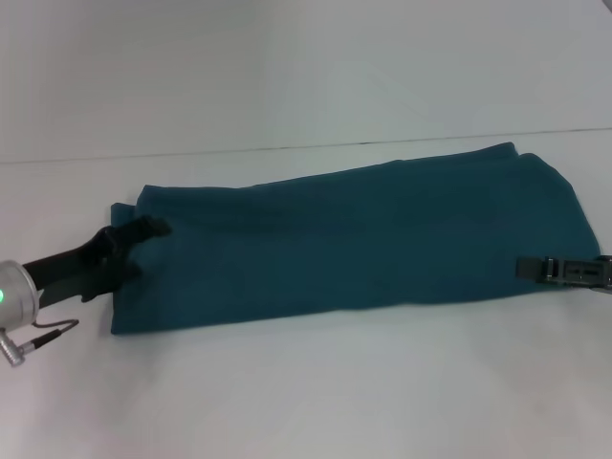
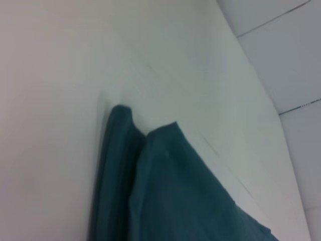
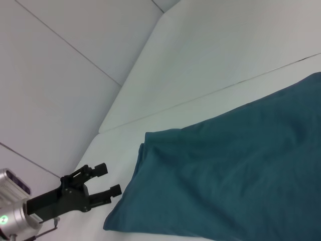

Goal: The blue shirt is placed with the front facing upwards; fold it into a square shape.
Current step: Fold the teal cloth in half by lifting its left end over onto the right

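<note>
The blue shirt [image 1: 363,239] lies on the white table [image 1: 306,392] as a long band running left to right, plain teal side up; its lettering and neck are hidden. My left gripper [image 1: 148,251] is open at the band's left end, both fingers over the cloth, holding nothing. It also shows in the right wrist view [image 3: 113,178]. My right gripper [image 1: 564,271] hovers at the band's right end, well above the cloth. The left wrist view shows only layered shirt edges [image 2: 165,191].
The table's back edge [image 1: 306,148] runs just behind the shirt, with a pale wall beyond. Bare white tabletop [image 1: 335,402] lies in front of the shirt. A cable loop [image 1: 43,330] hangs by my left wrist.
</note>
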{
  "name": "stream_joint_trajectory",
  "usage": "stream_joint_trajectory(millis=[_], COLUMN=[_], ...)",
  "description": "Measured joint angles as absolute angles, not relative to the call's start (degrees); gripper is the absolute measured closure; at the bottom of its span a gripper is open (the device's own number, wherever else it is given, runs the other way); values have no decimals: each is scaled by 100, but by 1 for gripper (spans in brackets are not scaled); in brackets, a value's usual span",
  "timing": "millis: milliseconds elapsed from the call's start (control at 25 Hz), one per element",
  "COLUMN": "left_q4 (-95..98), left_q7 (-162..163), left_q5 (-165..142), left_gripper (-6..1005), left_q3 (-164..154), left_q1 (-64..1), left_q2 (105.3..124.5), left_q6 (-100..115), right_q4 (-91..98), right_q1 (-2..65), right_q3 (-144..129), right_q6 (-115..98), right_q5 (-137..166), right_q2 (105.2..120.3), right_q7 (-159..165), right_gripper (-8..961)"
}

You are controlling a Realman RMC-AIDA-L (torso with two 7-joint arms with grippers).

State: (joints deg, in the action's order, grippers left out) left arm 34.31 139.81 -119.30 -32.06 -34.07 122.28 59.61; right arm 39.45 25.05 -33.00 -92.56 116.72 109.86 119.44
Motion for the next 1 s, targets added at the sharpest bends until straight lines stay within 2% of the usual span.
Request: stream_joint_trajectory(millis=[480, 800, 880, 1000], left_q4=[3297, 3687, 3884, 3938], left_q7=[13875, 13851, 13889, 14037], left_q5=[-11955, -11820, -11843, -12302], left_gripper=[53, 54, 54, 54], left_q3=[-3576, -3555, -3594, -3685], left_q1=[-3460, -3266, -3239, -3390], left_q2=[12243, 12187, 12116, 11871], left_q6=[5538, 6084, 6276, 6498], right_q4=[3945, 3946, 3946, 3946], right_q1=[2531, 2521, 2513, 2505], right_q3=[-3305, -3290, -3280, -3286], right_q6=[-9248, -9237, -9246, -9247], right_q5=[11672, 11672, 11672, 11672], right_q2=[11001, 10999, 10992, 10984], right_q7=[11947, 11944, 11945, 11944], right_gripper=[68, 69, 68, 68])
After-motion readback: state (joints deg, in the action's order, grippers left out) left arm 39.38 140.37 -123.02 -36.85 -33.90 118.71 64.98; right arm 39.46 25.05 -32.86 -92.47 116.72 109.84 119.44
